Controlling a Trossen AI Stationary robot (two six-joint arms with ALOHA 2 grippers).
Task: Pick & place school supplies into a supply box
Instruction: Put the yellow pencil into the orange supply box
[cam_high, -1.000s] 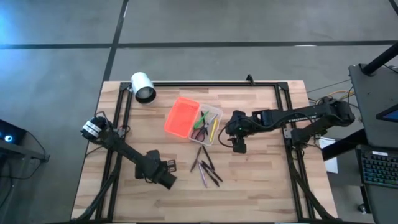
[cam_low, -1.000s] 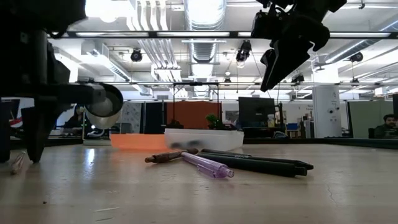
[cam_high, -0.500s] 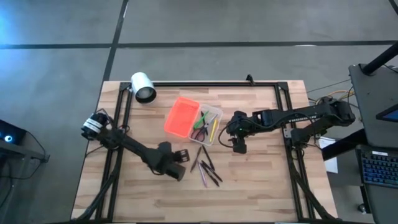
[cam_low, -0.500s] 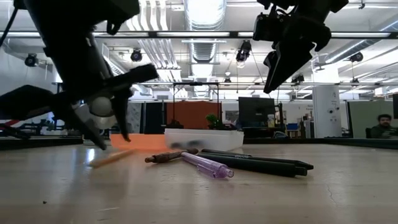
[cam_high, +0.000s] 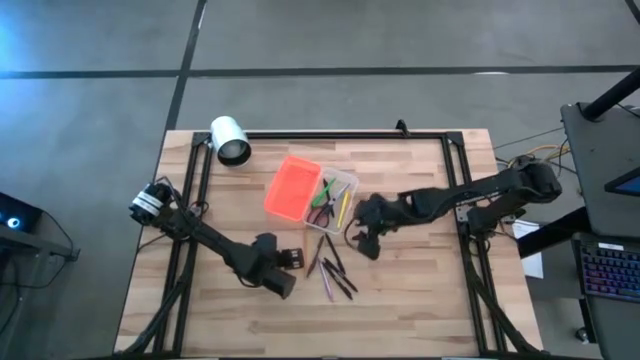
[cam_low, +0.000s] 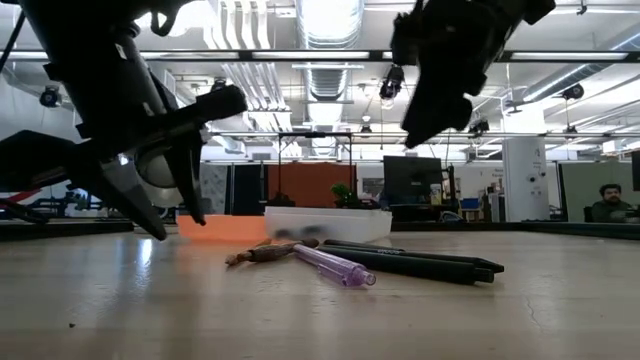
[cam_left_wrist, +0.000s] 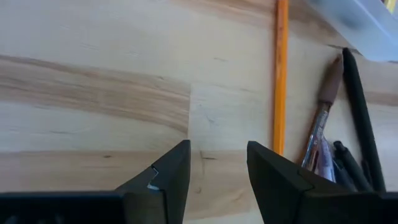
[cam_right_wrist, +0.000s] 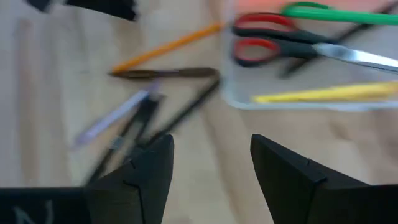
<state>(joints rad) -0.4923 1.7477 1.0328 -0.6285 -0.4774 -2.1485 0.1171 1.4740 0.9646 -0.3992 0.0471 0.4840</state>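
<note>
The supply box lies open, its orange lid flat beside the clear tray. In the tray, red-handled scissors, a green item and a yellow stick lie flat. An orange pencil, a brown pen and several dark pens lie on the table near the tray's near side. My left gripper is open, low over the table, left of the pens. My right gripper is open, above the table to their right.
A white cylinder lies at the table's far left corner. A black frame runs along the far edge and both sides. Bare wood stretches across the near part of the table and right of the tray.
My left gripper has moved toward the table's right and far edge, up to the loose pens, staying open. My right gripper has shifted left and toward the near edge, closer to the pens, and has tipped.
</note>
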